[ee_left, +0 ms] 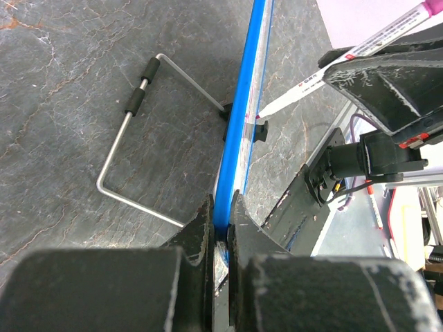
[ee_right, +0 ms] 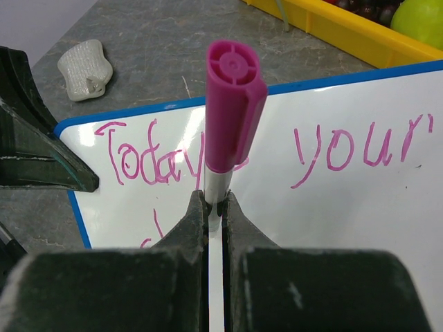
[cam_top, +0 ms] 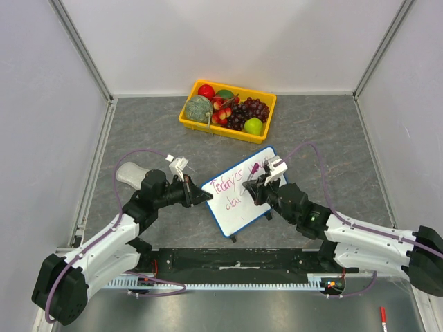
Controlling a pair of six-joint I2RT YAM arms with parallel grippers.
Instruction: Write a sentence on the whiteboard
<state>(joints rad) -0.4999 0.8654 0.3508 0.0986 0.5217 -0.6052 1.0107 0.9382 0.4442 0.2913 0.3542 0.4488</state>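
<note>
- My right gripper (ee_right: 214, 207) was clamped on the pink marker (ee_right: 232, 104).
- My left gripper (ee_left: 221, 211) was pinching the whiteboard (cam_top: 243, 213) by its blue rim.
- The sentence (ee_right: 138, 155) read "Today's your"; the second line perhaps began "da".
- The board sat mid-table, near the yellow basket (cam_top: 221, 131).

On the whiteboard (ee_right: 360, 228), the marker (ee_right: 232, 104) covers the end of the first word of the sentence (ee_right: 142, 162), so we cannot read it. We see little of its second line, which is hidden behind the right gripper (ee_right: 214, 205). Beyond the whiteboard, the picture's top edge cuts off the yellow basket (ee_right: 346, 31).
</note>
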